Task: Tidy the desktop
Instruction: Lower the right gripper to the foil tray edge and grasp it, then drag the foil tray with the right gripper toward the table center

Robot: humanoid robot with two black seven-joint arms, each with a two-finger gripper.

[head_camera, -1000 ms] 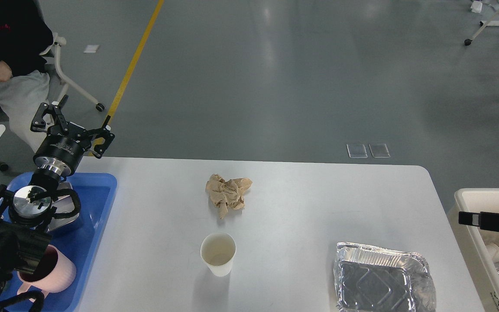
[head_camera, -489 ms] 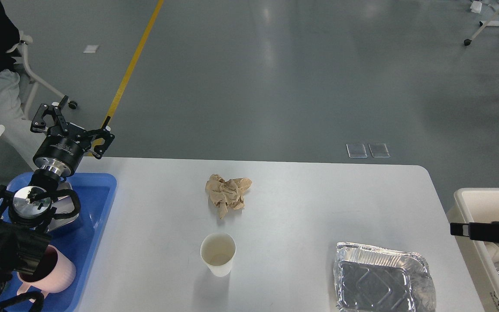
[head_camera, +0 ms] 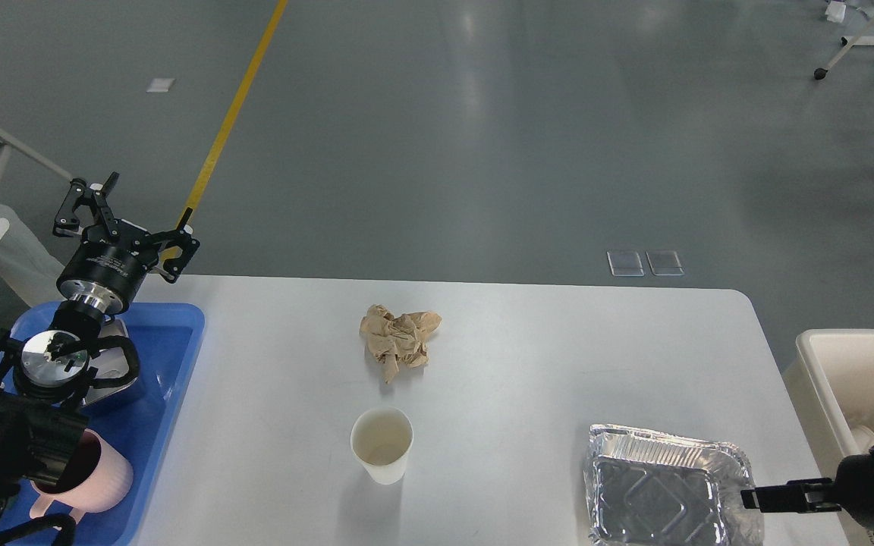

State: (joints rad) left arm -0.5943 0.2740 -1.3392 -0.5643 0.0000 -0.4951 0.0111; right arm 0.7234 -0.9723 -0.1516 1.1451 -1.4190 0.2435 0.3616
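The desktop (head_camera: 558,356) fills the lower middle of the head view, its far edge and rounded far right corner in sight while its near edge is cut off by the bottom of the frame. A crumpled brown paper napkin (head_camera: 399,340) lies toward the middle of the desktop, nearer the far edge, and a white paper cup (head_camera: 381,445) stands upright just nearside of it, apart from it. A foil tray (head_camera: 668,489) sits at the near right, its near part cut off by the frame. On the desktop's left edge rests a blue plastic tray (head_camera: 171,341), largely hidden by the left arm; a pink mug (head_camera: 95,474) in it is partly covered, and a shiny metal object behind the arm is too hidden to name. The left gripper (head_camera: 127,216) hangs above the far left corner with its fingers spread apart and nothing between them. The right gripper (head_camera: 774,498) comes in low at the right, over the near right corner of the foil tray, seen as one thin dark bar, so whether it is parted or closed cannot be told. A cream bin (head_camera: 824,371) stands beside the desktop's right edge, cut off by the frame, its contents unclear.
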